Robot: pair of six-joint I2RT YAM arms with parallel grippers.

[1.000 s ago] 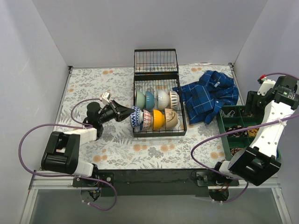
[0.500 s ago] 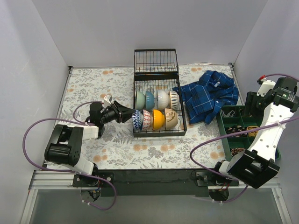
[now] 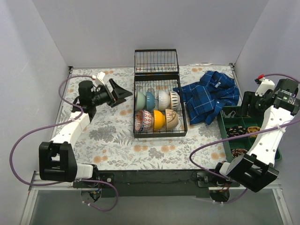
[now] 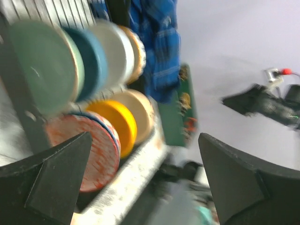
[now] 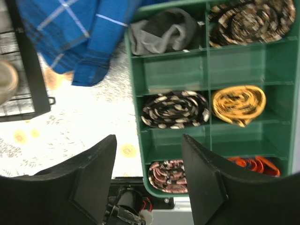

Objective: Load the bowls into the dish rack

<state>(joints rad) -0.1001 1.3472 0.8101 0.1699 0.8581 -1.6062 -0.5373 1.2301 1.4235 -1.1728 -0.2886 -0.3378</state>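
The black wire dish rack stands mid-table with two rows of bowls on edge in it. The back row runs from a green bowl through blue and white ones. In the front row are a red-patterned bowl, a yellow bowl and a tan one. My left gripper hangs open and empty, left of the rack's back row and apart from it. Far to the right, my right gripper is open and empty over the green tray.
A blue plaid shirt lies crumpled right of the rack. The green compartment tray with rolled ties sits at the right edge. The rack's upright wire basket stands behind it. White walls close in the table.
My left gripper opened, leaving a patterned bowl at the left end of the rack's front row. The arm then swung back and left, away from the rack. The right arm barely moved.
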